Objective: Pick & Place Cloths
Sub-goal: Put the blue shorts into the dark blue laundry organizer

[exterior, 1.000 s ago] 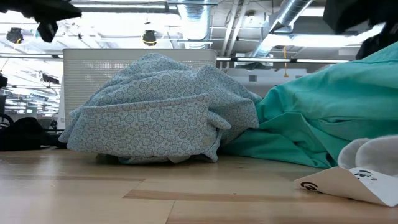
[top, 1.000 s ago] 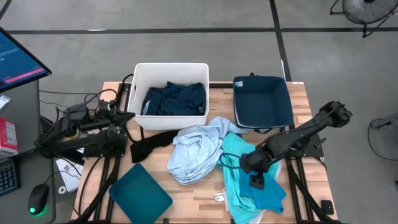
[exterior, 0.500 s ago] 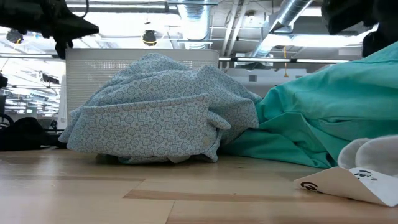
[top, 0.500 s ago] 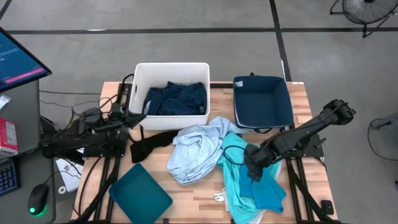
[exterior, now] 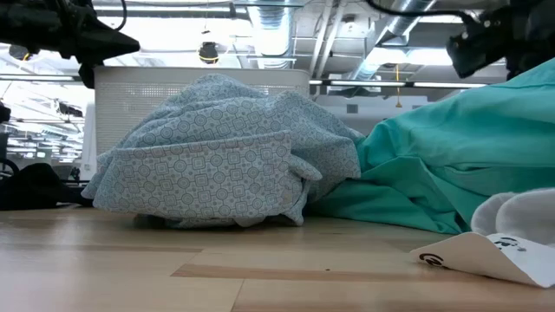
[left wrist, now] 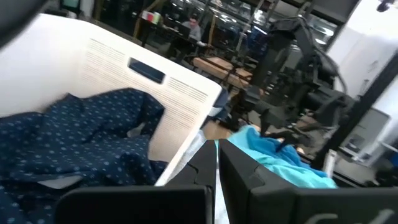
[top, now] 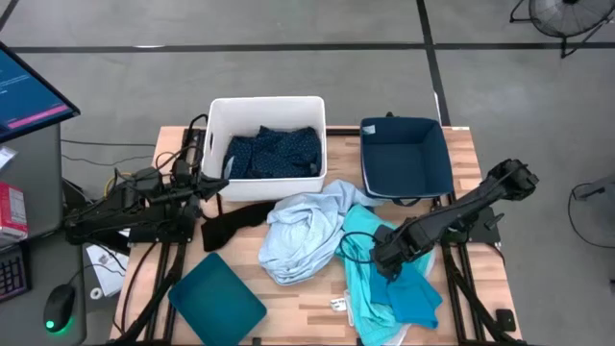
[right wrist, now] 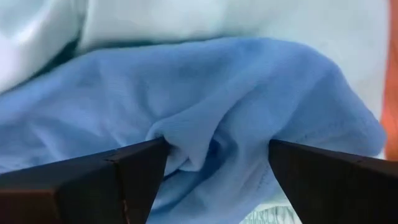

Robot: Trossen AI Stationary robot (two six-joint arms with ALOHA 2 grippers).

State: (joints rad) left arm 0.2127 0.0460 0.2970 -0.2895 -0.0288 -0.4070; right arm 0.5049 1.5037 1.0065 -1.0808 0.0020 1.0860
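Cloths lie heaped on the table's right half: a pale blue one (top: 303, 235), a turquoise one (top: 363, 288), an aqua-blue one (top: 415, 300), a white one (top: 380, 336) at the near edge and a black one (top: 231, 223) to the left. A navy dotted cloth (top: 274, 154) lies in the white bin (top: 216, 130). My right gripper (top: 382, 258) is open and low on the aqua-blue cloth (right wrist: 211, 81). My left gripper (top: 219, 181) is shut and hovers at the bin's near left corner, touching nothing. My right gripper (right wrist: 217, 146) comes down on the aqua-blue cloth from above. Its open fingers (right wrist: 134, 174) stand in the fabric on either side of a bunched fold (right wrist: 211, 134). The fold rises between them and the cloth lies slack on the heap.
A dark blue square tub (top: 370, 159) stands at the far right next to the bin. A flat teal panel (top: 218, 300) lies at the near left. Cables hang off the table's left edge by the left arm. In the low view the pale patterned cloth (exterior: 217, 156) hides the bin's base.
My left gripper has moved toward the table's right, up to the bin's near left corner. My right gripper has moved a little toward the far left and come down onto the aqua-blue cloth. The cloths lie as before.
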